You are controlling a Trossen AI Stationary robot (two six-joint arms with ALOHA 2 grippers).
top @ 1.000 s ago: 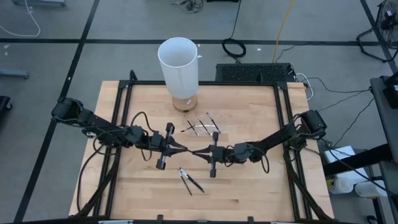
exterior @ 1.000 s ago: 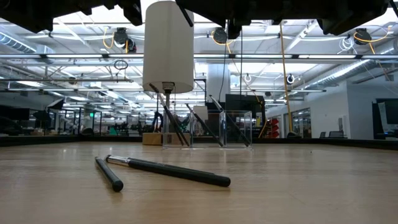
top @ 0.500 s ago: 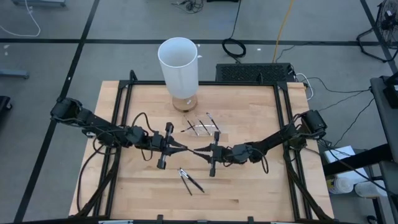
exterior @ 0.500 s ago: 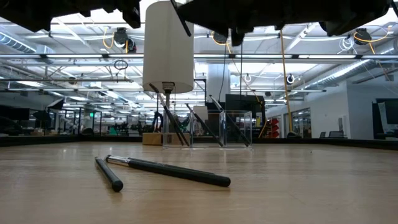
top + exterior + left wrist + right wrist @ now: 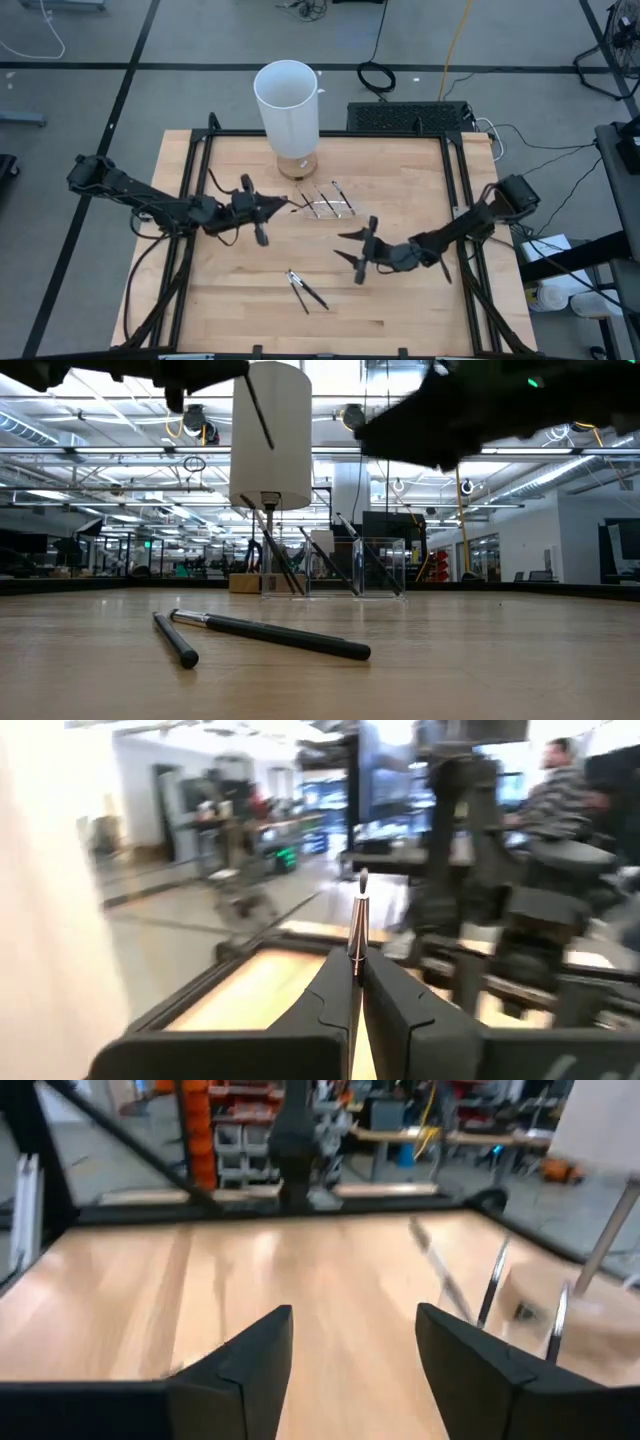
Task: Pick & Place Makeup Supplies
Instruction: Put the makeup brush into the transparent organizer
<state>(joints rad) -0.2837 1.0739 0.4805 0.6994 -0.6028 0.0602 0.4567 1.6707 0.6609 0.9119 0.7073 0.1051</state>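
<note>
- left gripper [image 5: 282, 206] clenched on a stick [image 5: 358, 920], long axis pointing out from the fingertips toward the clear brush holder.
- right gripper [image 5: 350, 247] released, near two sticks [image 5: 306, 291] on the table [image 5: 230, 300].

Lab — open hall | ceiling pipes [image 5: 420, 455] | orange parts bins [image 5: 200, 1120]

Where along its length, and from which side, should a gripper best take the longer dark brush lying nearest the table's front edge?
Probably mid-handle, from straight above. The longer brush lies flat on the table, angled toward a shorter stick at its ferrule end. Fingers should straddle the thin shaft crosswise, away from that neighbour.
</note>
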